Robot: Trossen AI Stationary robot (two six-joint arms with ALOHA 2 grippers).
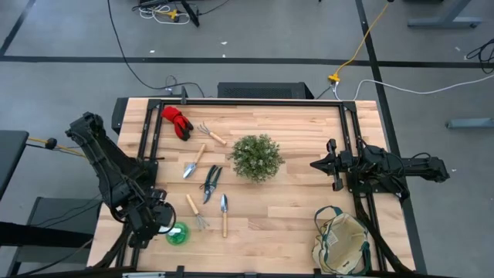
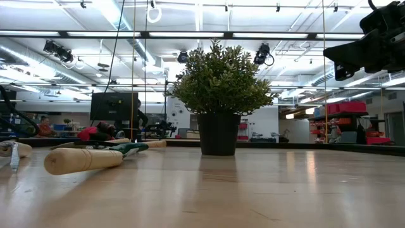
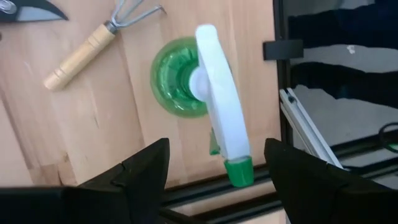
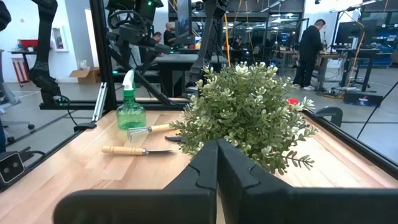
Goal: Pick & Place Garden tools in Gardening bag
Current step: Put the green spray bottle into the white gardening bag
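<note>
A green spray bottle (image 3: 180,78) with a white trigger head (image 3: 217,106) stands upright on its base near the table's near left corner. My left gripper (image 3: 216,149) hangs open above it, pointing steeply down, one finger on each side of the head without touching it; the high view shows this gripper (image 1: 162,225) beside the bottle (image 1: 178,234). Red gloves (image 1: 176,121), a rake (image 1: 210,133), a trowel (image 1: 193,162), shears (image 1: 211,181), a fork (image 1: 195,211) and a second trowel (image 1: 224,212) lie flat on the wood. The beige gardening bag (image 1: 342,241) sits at the near right. My right gripper (image 4: 217,155) waits shut and level at the right edge.
A bushy green plant (image 1: 256,157) in a dark pot (image 2: 218,134) stands at the table's middle, between the tools and the bag. Black rails (image 1: 351,131) frame the table's edges. People and equipment show in the room beyond the table.
</note>
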